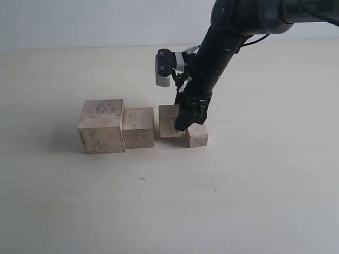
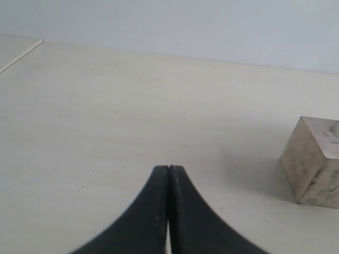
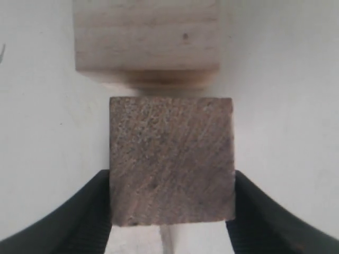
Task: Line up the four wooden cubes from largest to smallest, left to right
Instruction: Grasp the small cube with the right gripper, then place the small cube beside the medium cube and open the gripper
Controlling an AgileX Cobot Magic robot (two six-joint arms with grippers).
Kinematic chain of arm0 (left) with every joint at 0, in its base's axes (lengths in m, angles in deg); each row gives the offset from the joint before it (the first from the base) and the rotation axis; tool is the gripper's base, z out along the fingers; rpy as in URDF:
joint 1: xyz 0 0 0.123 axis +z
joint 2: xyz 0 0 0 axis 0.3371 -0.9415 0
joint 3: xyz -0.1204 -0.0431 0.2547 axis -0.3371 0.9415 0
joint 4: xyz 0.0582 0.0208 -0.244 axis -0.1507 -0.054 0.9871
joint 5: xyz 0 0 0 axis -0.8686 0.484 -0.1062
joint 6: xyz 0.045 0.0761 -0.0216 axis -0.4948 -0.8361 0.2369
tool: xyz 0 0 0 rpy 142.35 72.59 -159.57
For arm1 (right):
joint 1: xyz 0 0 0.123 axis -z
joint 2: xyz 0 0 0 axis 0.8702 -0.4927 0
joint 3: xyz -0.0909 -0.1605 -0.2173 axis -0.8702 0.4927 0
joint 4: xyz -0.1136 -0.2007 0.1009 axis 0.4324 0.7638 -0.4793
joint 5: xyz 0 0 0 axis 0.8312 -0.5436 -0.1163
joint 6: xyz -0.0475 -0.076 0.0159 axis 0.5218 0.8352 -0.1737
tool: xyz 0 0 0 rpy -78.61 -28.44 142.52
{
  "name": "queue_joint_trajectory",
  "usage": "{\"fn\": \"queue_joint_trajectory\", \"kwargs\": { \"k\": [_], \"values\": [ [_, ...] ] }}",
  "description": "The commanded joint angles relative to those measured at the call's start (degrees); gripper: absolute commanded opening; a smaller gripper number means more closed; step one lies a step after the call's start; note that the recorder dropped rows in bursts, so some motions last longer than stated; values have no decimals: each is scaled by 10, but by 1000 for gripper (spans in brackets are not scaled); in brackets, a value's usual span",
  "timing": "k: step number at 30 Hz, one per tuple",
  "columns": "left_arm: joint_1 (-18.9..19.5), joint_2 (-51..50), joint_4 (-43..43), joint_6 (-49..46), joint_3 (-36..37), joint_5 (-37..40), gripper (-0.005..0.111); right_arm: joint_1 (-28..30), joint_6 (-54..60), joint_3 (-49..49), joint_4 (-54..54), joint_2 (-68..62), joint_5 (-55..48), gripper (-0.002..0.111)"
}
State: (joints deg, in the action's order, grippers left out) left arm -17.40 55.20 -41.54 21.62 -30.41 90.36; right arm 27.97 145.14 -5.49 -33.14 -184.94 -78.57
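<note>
Four pale wooden cubes stand in a row on the table. From the left they are the largest cube (image 1: 101,126), the second cube (image 1: 139,127), the third cube (image 1: 168,121) and the smallest cube (image 1: 197,136), which sits slightly forward of the row. My right gripper (image 1: 189,122) reaches down from the upper right. Its fingers (image 3: 90,211) press both sides of the third cube, with the second cube just beyond. My left gripper (image 2: 169,168) is shut and empty, and is out of the exterior view.
The cubes rest on a pale beige table (image 1: 238,201) that meets a white wall (image 1: 79,21) at the back. A thin pale line (image 2: 21,55) crosses the table far from the left gripper. The right arm's wrist camera (image 1: 163,67) hangs above the third cube.
</note>
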Motion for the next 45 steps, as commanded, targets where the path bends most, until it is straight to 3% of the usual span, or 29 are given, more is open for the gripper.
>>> {"fn": "queue_joint_trajectory", "kwargs": {
  "k": [1, 8, 36, 45],
  "values": [
    [-1, 4, 0, 3, 2, -8, 0, 2, 57, 42, -16, 7, 45, 0],
    [-1, 4, 0, 3, 2, -8, 0, 2, 68, 56, -59, 6, 86, 0],
    [-1, 4, 0, 3, 2, -8, 0, 2, 77, 56, -95, 6, 70, 0],
    [-1, 4, 0, 3, 2, -8, 0, 3, 77, 56, -86, 6, 70, 22]
  ]
}}
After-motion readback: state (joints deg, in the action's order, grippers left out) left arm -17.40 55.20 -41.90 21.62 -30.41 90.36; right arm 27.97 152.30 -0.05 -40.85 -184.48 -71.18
